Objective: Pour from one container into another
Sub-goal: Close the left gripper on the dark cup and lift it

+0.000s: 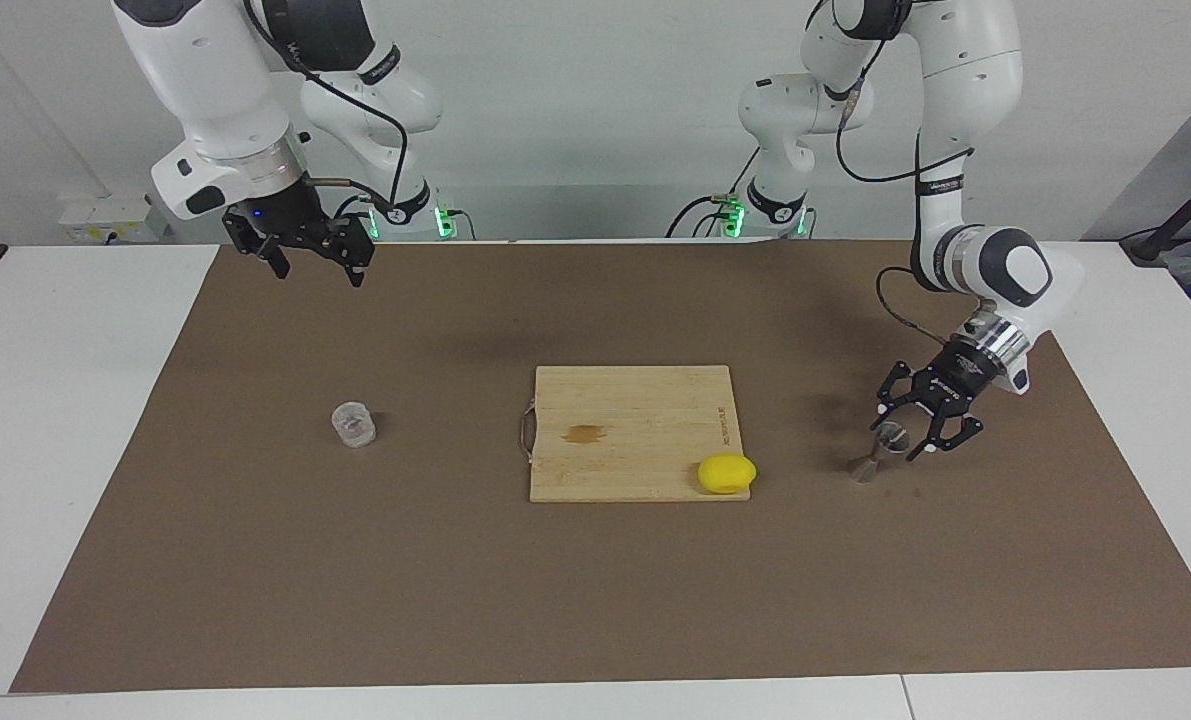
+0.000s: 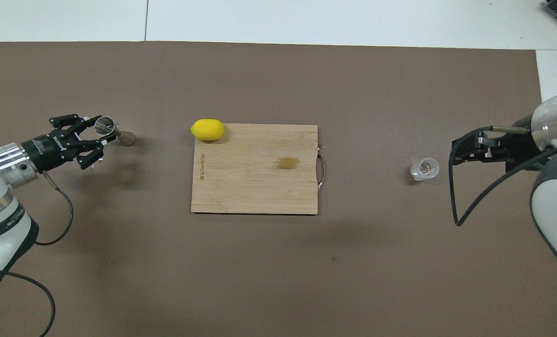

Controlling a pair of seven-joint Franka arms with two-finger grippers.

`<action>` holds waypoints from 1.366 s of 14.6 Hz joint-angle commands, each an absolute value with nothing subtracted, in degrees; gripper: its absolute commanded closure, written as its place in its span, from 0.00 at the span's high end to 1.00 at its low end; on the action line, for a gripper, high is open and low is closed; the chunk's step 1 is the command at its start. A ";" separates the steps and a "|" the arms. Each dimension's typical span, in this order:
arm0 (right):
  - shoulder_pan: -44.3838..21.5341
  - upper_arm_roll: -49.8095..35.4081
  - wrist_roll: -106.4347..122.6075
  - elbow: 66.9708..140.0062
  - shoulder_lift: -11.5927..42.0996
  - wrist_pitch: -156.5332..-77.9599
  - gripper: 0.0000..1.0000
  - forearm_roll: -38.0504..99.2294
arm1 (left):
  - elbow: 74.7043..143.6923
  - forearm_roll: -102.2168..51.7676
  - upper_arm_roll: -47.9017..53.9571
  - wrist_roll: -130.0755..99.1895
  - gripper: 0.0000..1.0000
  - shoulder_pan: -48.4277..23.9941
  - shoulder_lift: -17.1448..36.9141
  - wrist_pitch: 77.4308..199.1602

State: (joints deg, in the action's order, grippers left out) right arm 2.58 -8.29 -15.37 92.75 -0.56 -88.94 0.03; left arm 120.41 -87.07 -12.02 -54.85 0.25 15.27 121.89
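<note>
The steel jigger [image 1: 880, 450] stands upright on the brown mat at the left arm's end of the table; it also shows in the overhead view [image 2: 112, 131]. My left gripper [image 1: 901, 433] is low at the jigger, open, with a finger on each side of its upper cone; in the overhead view [image 2: 99, 135] a small gap shows around the rim. The clear glass tumbler [image 1: 354, 424] stands toward the right arm's end and shows in the overhead view [image 2: 424, 169]. My right gripper [image 1: 315, 262] waits open in the air over the right arm's end of the mat.
A wooden cutting board [image 1: 635, 420] with a small brown stain lies mid-mat. A yellow lemon [image 1: 726, 473] sits on the board's corner toward the jigger. The brown mat [image 1: 595, 600] covers most of the white table.
</note>
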 commanded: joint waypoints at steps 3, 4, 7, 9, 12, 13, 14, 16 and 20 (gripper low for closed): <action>3.34 -8.53 -13.80 93.78 -1.41 -89.74 1.00 1.23 | 121.55 -88.86 -12.39 -53.44 0.00 -0.26 14.85 122.43; 3.34 -8.53 -13.80 93.87 -1.41 -89.74 1.00 1.23 | 121.38 -88.86 -12.39 -53.44 0.00 -0.18 14.85 122.17; 3.34 -8.53 -13.80 93.87 -1.41 -89.82 1.00 1.23 | 118.75 -88.60 -12.04 -54.05 0.00 -0.44 14.85 118.84; 3.34 -8.53 -13.80 93.87 -1.41 -89.74 1.00 1.23 | 116.46 -88.24 -10.30 -54.32 0.00 -1.05 14.42 115.50; 3.34 -8.53 -13.80 93.87 -1.41 -89.74 1.00 1.23 | 115.23 -88.50 -8.09 -55.36 0.00 -4.73 11.79 116.45; 3.34 -8.53 -13.80 93.78 -1.41 -89.82 1.00 1.23 | 115.14 -88.51 -8.09 -58.24 0.00 -6.75 10.91 117.15; 3.34 -8.53 -13.80 93.78 -1.41 -89.82 1.00 1.23 | 115.05 -88.51 -8.09 -61.84 0.00 -9.03 10.38 118.90; 3.34 -8.53 -13.80 93.78 -1.41 -89.82 1.00 1.23 | 115.05 -88.68 -8.09 -65.03 0.00 -15.17 9.49 124.51; 3.34 -8.53 -13.80 93.78 -1.41 -89.74 1.00 1.23 | 115.22 -94.73 -7.47 -65.04 0.00 -26.52 9.75 136.02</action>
State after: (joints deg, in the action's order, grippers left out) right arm 2.58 -8.29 -15.37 92.77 -0.56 -88.94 0.03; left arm 114.35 -91.32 -6.77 -64.37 -21.71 10.25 131.11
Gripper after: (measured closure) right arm 0.000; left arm 0.515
